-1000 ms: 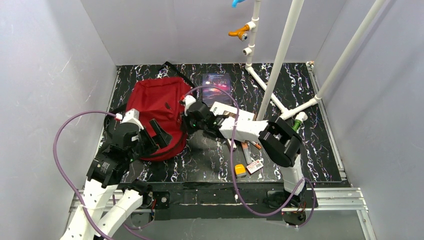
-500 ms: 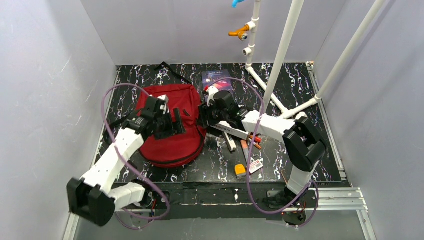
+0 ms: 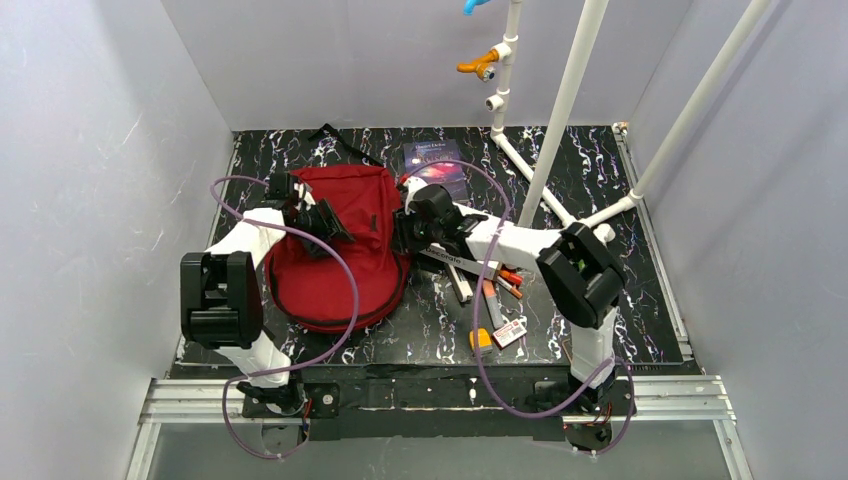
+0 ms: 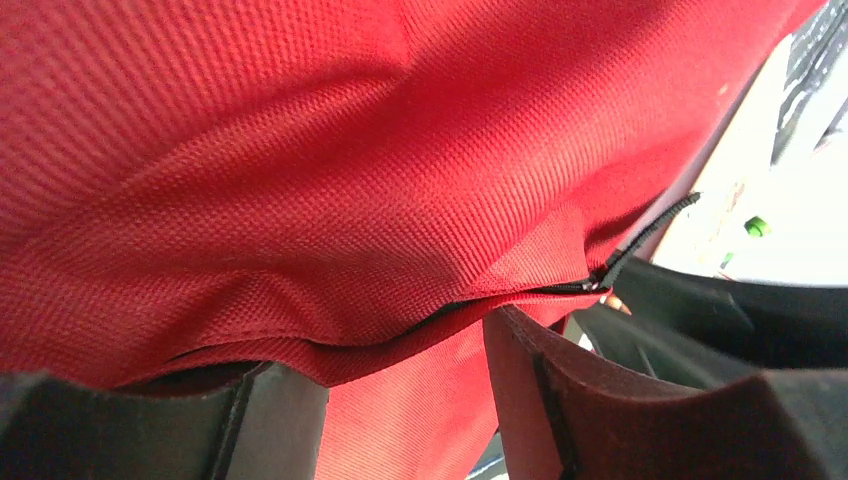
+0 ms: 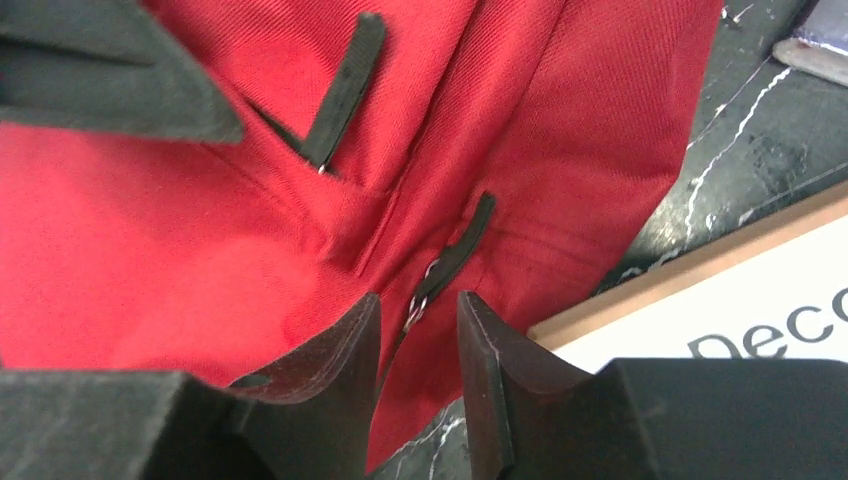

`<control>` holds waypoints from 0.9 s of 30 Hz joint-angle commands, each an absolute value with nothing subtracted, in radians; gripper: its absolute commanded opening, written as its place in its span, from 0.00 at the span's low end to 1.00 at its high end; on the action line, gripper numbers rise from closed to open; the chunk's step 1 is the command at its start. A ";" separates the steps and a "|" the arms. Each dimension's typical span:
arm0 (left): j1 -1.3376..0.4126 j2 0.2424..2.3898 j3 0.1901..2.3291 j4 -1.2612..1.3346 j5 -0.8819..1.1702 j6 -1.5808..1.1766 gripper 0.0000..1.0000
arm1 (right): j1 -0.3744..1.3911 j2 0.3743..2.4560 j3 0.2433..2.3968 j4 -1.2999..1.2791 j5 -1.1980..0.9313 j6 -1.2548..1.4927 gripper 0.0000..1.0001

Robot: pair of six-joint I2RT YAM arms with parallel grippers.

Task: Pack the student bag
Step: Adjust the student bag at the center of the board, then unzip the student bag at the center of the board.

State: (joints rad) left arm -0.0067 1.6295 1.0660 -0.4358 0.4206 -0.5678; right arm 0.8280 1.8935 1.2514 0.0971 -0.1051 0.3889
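Observation:
The student bag (image 3: pixel 335 260) is a dark red fabric backpack lying flat at the left-middle of the table. My left gripper (image 3: pixel 322 218) is over its upper left part. In the left wrist view its jaws are open (image 4: pixel 400 345), with a fold of red fabric and a black zip line (image 4: pixel 540 290) between them. My right gripper (image 3: pixel 402 232) is at the bag's right edge. In the right wrist view (image 5: pixel 418 320) its jaws stand a narrow gap apart around a black zip pull (image 5: pixel 455 250), not closed on it.
A purple book (image 3: pixel 435 160) lies behind the bag. A white box (image 3: pixel 470 235) with printed letters, pens (image 3: pixel 500 280), a yellow item (image 3: pixel 481 340) and a tag card (image 3: pixel 510 330) lie right of the bag. White pipes (image 3: pixel 560 110) rise at the back right.
My left arm has swung from the bag's near-left side to its upper left part. The bag has shifted and its top has bunched up. My right gripper is still at the bag's right edge.

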 commanded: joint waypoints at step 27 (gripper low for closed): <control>-0.268 1.776 1.390 -0.530 0.297 -0.444 0.66 | 0.710 1.845 1.059 0.693 -0.480 0.695 0.01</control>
